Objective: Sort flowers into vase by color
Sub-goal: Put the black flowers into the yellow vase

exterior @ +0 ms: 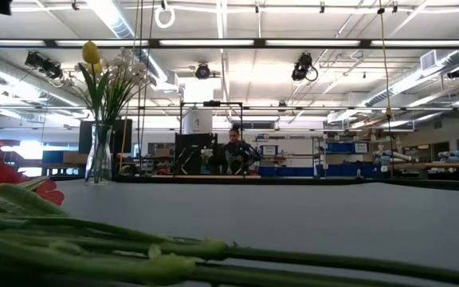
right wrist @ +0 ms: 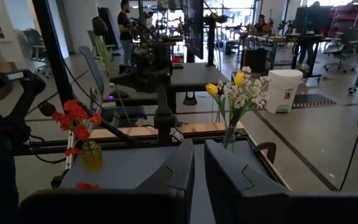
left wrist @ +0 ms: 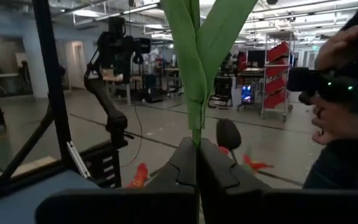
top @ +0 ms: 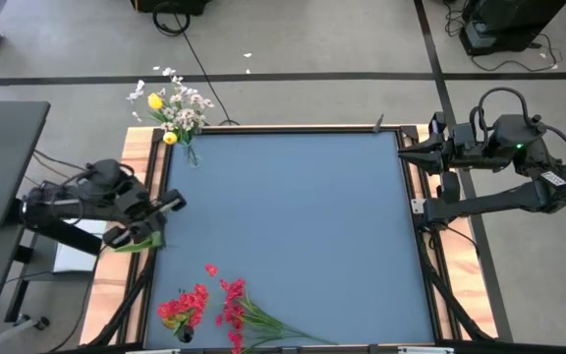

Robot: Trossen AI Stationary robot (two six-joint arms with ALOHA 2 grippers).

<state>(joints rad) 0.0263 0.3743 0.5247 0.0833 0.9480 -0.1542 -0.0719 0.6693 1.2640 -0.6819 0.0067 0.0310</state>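
Left gripper (left wrist: 196,163) grips a green stem (left wrist: 194,68) upright between its fingers, blossom apparently unseen; next, carry it to the matching vase.

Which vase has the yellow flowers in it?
The clear glass vase at the table's far left corner: it holds yellow buds with white sprays. The other vase, at the near left edge, holds only red blossoms.
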